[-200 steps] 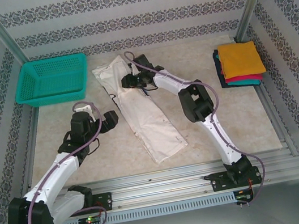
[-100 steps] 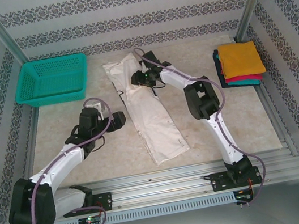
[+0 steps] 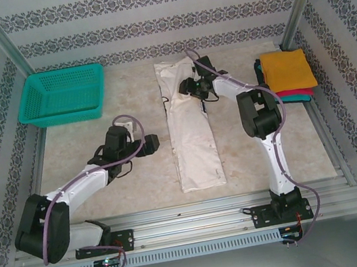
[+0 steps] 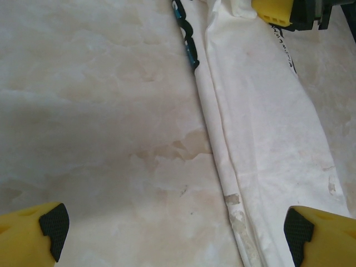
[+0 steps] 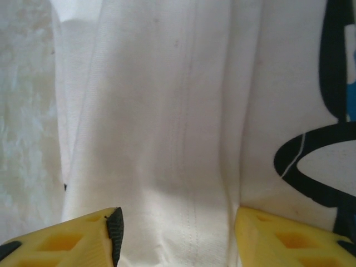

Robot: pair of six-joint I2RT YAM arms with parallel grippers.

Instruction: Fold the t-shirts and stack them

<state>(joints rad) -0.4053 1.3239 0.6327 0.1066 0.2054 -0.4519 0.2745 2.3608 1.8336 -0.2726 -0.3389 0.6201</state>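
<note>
The white t-shirt (image 3: 193, 138) lies as a long narrow strip down the middle of the table, and a dark edge of its print (image 4: 186, 39) peeks out on its left side. My right gripper (image 3: 190, 90) sits low on the strip's upper part, and its yellow fingers stand apart with flat white cloth (image 5: 167, 111) spanning the gap (image 5: 175, 233). Black print (image 5: 334, 139) shows beside it. My left gripper (image 3: 155, 143) hovers wide open just left of the strip, with bare table between its fingers (image 4: 175, 228). Folded orange, red and teal shirts (image 3: 286, 74) are stacked at the right.
A teal mesh basket (image 3: 62, 94) stands at the back left. Metal posts and patterned walls close in the table, with a rail along the near edge (image 3: 198, 212). The marbled tabletop (image 4: 100, 111) stretches left of the strip.
The right gripper dragged the white shirt rightwards, so the strip turned from slanted to straight. Its fingers have spread a little. The left arm followed to the right, still open.
</note>
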